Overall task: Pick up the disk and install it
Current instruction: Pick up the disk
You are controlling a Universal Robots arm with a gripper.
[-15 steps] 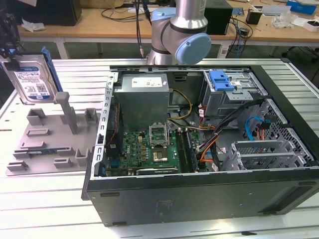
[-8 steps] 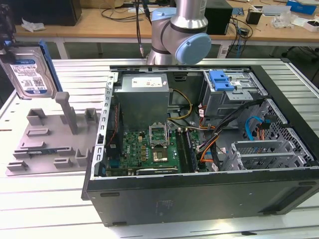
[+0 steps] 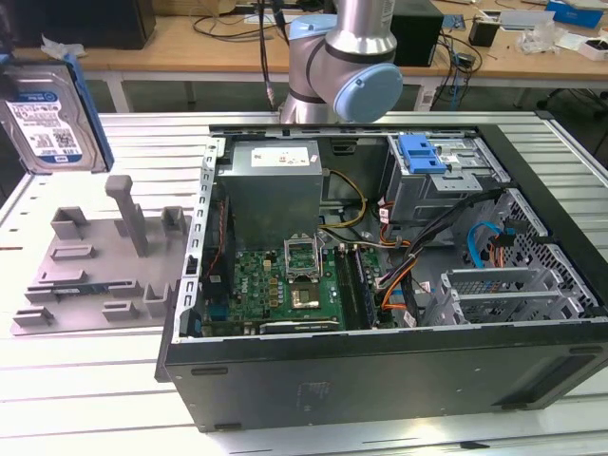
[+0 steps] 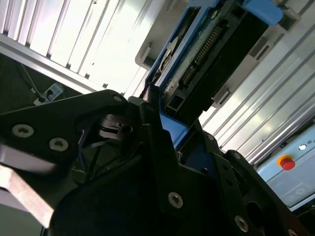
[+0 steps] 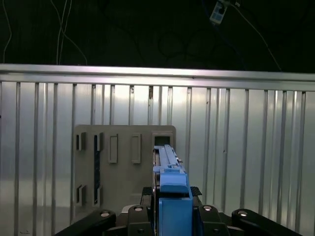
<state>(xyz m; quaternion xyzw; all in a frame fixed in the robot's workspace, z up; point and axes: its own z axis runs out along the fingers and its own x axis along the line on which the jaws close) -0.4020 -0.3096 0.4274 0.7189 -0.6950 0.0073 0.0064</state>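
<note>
Weight is expected from the flat rectangular silver disk in its blue plastic bracket (image 3: 45, 122): stiff, dense, sensitive to shock. It is seen raised at the exterior view's far left, above the grey plastic fixture plate (image 3: 95, 256). The black end effector (image 5: 173, 196) is clamped on the bracket's side edges, judged the safest hold.

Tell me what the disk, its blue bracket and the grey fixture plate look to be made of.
The disk: metal casing, dull silver sheen, with a glossy paper-like label. The blue bracket: likely moulded plastic, uniform matte colour. The grey fixture plate: probably plastic, perhaps printed; flat matte grey, blocky posts.
</note>
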